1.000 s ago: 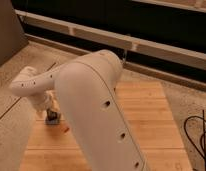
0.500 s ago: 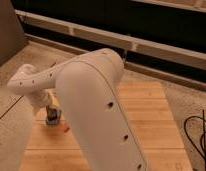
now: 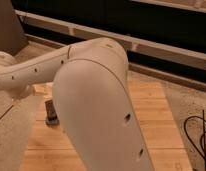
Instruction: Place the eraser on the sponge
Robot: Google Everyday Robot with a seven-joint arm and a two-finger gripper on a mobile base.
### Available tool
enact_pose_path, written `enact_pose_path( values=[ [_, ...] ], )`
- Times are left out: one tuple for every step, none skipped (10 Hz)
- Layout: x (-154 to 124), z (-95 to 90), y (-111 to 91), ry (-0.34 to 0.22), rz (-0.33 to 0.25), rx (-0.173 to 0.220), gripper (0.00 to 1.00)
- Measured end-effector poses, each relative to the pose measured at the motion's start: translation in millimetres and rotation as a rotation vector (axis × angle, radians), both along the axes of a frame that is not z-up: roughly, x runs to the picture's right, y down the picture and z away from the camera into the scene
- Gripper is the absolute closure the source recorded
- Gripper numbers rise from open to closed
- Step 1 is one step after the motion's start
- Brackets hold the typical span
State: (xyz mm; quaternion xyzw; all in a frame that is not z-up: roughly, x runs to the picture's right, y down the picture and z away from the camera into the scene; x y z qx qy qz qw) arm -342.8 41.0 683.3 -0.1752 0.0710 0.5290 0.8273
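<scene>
Dark cabinet fronts fill the back of my feed, crossed by a pale rail (image 3: 161,47) that slopes down to the right, with a speckled grey surface (image 3: 188,97) below it. Nearer me lies the tabletop (image 3: 151,120), made of light wooden planks. The white robot arm (image 3: 96,100) takes up most of the picture: 1 thick segment in the middle and a slimmer link reaching to the left edge. At the end of that link the end effector (image 3: 51,113) points down, well above the tabletop. I cannot tell whether it is released or clenched, but it carries nothing. What looks like the eraser is in view on the tabletop, just left of the thick segment. A black cable (image 3: 197,134) loops at the right edge, beside the tabletop.
</scene>
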Motion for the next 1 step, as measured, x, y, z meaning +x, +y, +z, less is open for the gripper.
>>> enact_pose_path(
  values=[
    [1.0,0.3,-0.2,0.002,-0.001,0.001,0.21]
  ],
)
